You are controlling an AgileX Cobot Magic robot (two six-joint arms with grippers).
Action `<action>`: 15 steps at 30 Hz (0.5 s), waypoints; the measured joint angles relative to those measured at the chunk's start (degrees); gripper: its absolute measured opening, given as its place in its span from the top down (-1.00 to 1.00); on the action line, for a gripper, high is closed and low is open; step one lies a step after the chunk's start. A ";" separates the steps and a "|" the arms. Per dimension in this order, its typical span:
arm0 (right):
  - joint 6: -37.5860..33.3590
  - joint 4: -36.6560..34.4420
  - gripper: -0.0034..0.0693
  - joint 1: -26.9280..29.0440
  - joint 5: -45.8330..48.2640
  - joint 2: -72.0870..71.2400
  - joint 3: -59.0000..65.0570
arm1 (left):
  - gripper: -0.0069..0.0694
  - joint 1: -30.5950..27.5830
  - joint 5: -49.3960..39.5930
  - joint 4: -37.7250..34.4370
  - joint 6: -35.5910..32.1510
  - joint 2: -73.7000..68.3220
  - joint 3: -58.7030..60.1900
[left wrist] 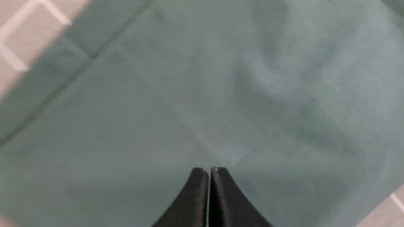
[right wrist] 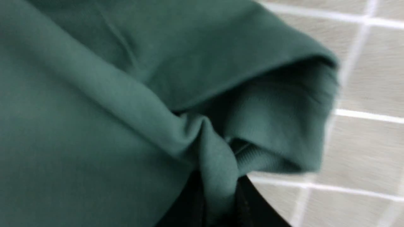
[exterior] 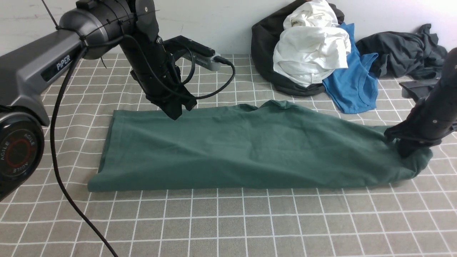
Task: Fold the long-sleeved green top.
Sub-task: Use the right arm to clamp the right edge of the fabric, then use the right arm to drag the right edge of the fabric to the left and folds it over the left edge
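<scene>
The green long-sleeved top (exterior: 242, 150) lies as a long band across mid-frame, so mid-fold I'd say. Right gripper (exterior: 405, 151) pinches its right end; left gripper (exterior: 175, 112), at the band's upper-left edge, is clenched on nothing. Next, probably: carry that end leftward.

Blurring the top (exterior: 250, 153) in both wrist views, smearing weave and seams. Burying the tips of the right gripper (exterior: 405, 152) in the top's right end. Covering part of the top's far edge with the left gripper (exterior: 175, 113). Cutting the left arm (exterior: 35, 67) and right arm (exterior: 441, 103) off at the front view's sides, beyond the top.
</scene>
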State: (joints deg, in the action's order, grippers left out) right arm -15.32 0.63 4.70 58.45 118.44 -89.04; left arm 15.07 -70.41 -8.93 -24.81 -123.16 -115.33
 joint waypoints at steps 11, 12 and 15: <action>2.59 12.18 0.73 1.63 1.29 -17.80 0.00 | 0.84 -5.63 -0.58 4.16 4.37 17.72 0.00; 1.58 10.55 0.73 -0.07 2.00 -20.15 -1.10 | 0.84 -5.77 -0.88 4.16 4.76 20.17 0.00; -0.69 5.02 0.73 -5.81 4.16 -21.32 -5.79 | 0.84 -5.77 -1.53 4.05 4.85 24.07 0.00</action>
State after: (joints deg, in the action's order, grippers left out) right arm -16.00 5.65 -1.11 62.61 97.12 -94.84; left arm 9.30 -71.94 -4.87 -19.96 -99.08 -115.33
